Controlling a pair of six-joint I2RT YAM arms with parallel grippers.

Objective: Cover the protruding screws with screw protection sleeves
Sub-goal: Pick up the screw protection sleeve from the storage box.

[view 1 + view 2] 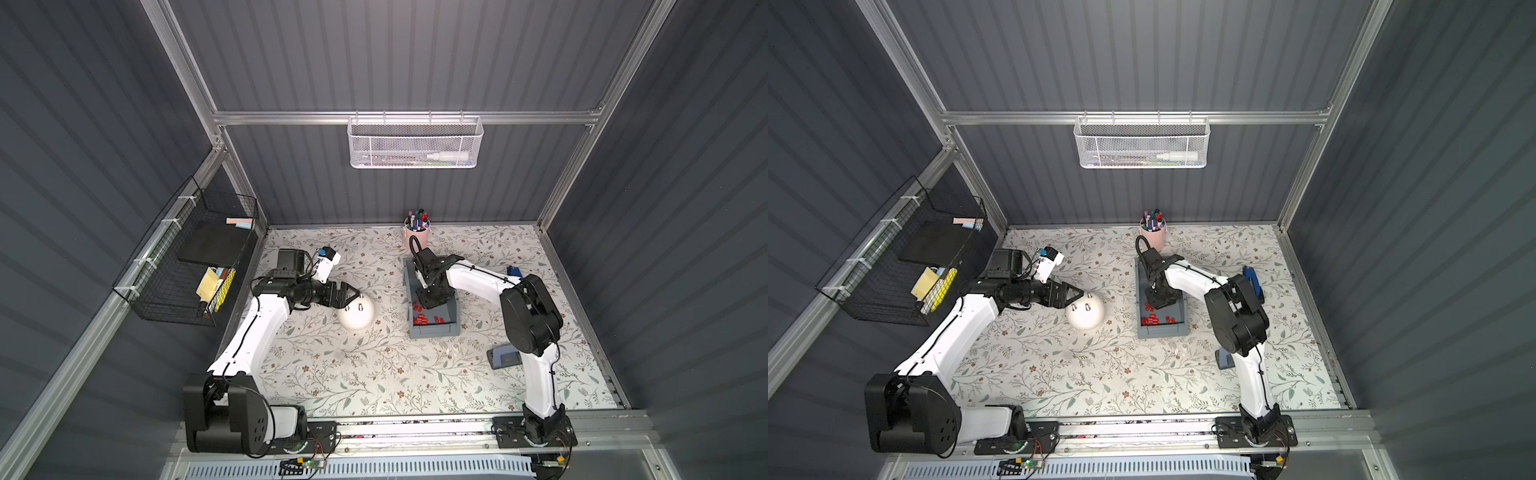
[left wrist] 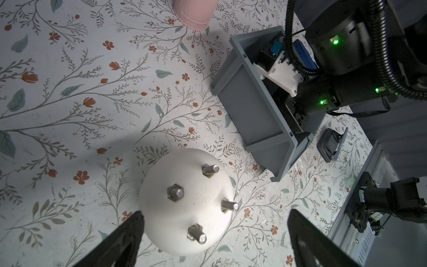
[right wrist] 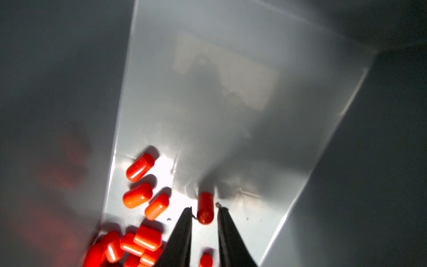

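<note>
- The left claw (image 2: 215, 213) is hanging spread wide and gripping nothing. One fingertip (image 2: 136, 222) is sitting just beside the white dome (image 2: 166, 222), and the other is well clear of it.
- The dome is resting on the tabletop (image 1: 374, 374), left of the middle and nearer the left edge than the right. All four protruding screws (image 2: 175, 192) are poking out bare.
- The right claw (image 3: 205, 209) is reaching down into the grey tray (image 1: 432, 331), which is sitting right of the tabletop's middle, toward the back edge.
- Its jaws are standing only a little apart, straddling one red sleeve (image 3: 205, 201) lying on the tray floor. I think there's a sliver of gap on each side, so it's not pinching, but the glare is making that hard to call.
- The other screw protection sleeves (image 3: 138, 195) are lying loose, bunching toward the tray's front end.
</note>
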